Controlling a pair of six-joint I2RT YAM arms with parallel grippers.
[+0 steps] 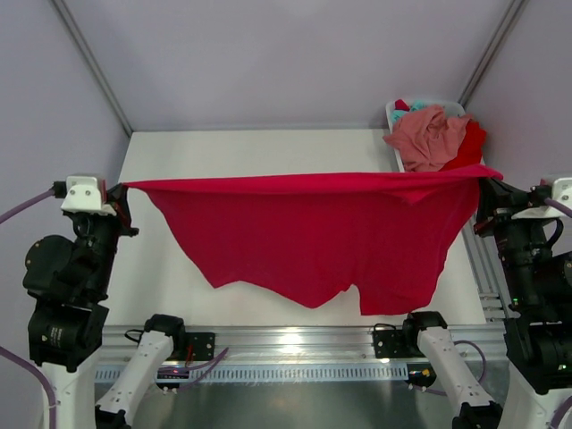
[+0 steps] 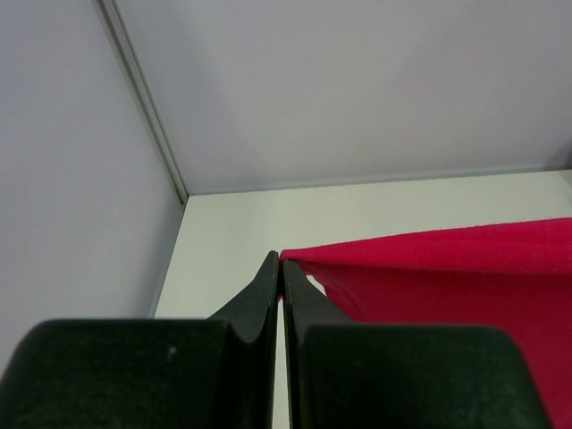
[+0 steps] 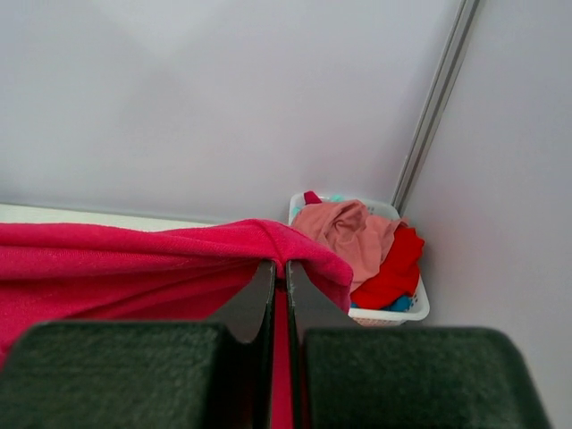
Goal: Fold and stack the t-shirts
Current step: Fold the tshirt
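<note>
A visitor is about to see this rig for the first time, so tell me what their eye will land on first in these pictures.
The bright red t-shirt stretched wide above the table, one corner pinched in the shut left gripper, the other in the shut right gripper, its body sagging between them. Next, the white basket at the far right corner, heaped with a salmon pink shirt over red cloth.

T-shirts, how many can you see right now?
4: a red one held taut between the left gripper and right gripper; a salmon pink one, an orange-red one and a teal one in the basket. More may be buried.
</note>
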